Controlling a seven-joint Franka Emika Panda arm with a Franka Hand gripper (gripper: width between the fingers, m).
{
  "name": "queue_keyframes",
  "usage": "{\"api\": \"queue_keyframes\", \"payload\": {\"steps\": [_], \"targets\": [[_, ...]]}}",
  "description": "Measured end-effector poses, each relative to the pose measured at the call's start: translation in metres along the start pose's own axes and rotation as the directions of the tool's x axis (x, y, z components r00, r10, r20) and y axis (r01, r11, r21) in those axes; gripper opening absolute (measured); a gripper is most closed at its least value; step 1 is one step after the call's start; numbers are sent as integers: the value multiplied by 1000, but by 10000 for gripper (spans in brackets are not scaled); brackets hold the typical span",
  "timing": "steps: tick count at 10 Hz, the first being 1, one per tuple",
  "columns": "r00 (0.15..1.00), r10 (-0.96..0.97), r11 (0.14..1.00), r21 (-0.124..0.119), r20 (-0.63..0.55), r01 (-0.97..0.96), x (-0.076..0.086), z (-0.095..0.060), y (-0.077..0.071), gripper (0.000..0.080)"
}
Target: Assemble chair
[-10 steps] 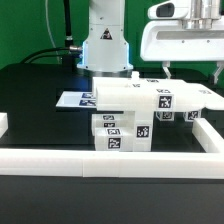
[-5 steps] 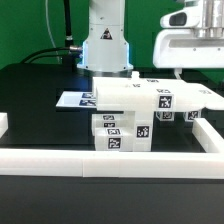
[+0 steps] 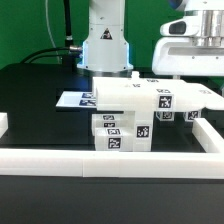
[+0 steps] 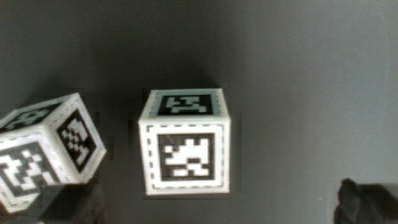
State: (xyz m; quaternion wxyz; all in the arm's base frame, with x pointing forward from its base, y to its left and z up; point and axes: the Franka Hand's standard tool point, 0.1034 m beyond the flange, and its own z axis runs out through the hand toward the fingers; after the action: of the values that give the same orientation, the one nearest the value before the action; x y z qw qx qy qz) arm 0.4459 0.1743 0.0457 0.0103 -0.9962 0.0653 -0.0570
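Observation:
The chair's white tagged parts (image 3: 130, 108) stand stacked in the middle of the black table: a flat slab on top of blocky pieces, with more tagged pieces (image 3: 190, 103) at the exterior view's right. My gripper (image 3: 197, 72) hangs above and behind those right-hand pieces and touches nothing. In the wrist view a cube-ended white part (image 4: 185, 140) with square tags lies on the dark table. A second tagged part (image 4: 45, 145) lies tilted beside it. The gripper (image 4: 214, 205) is open, its dark fingertips (image 4: 370, 200) wide apart with nothing between them.
A long plain white border rail (image 3: 110, 160) runs along the table's front, with short ends at both sides. The marker board (image 3: 72, 100) lies flat behind the chair parts. The arm's base (image 3: 105, 45) stands at the back centre.
The gripper has moved toward the exterior view's right and slightly downward, partly leaving the frame. The chair parts have not moved.

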Motion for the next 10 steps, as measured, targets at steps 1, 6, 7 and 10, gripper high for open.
{"api": "queue_keyframes", "payload": {"steps": [1, 6, 7, 10], "targets": [[1000, 0, 1000, 0, 0, 0, 0, 0, 0, 649], [1000, 1, 1000, -9, -1, -1, 0, 5, 5, 649], [1000, 1, 1000, -13, -6, -1, 0, 8, 7, 649], [1000, 4, 1000, -20, -6, -4, -3, 12, 7, 649]]}}
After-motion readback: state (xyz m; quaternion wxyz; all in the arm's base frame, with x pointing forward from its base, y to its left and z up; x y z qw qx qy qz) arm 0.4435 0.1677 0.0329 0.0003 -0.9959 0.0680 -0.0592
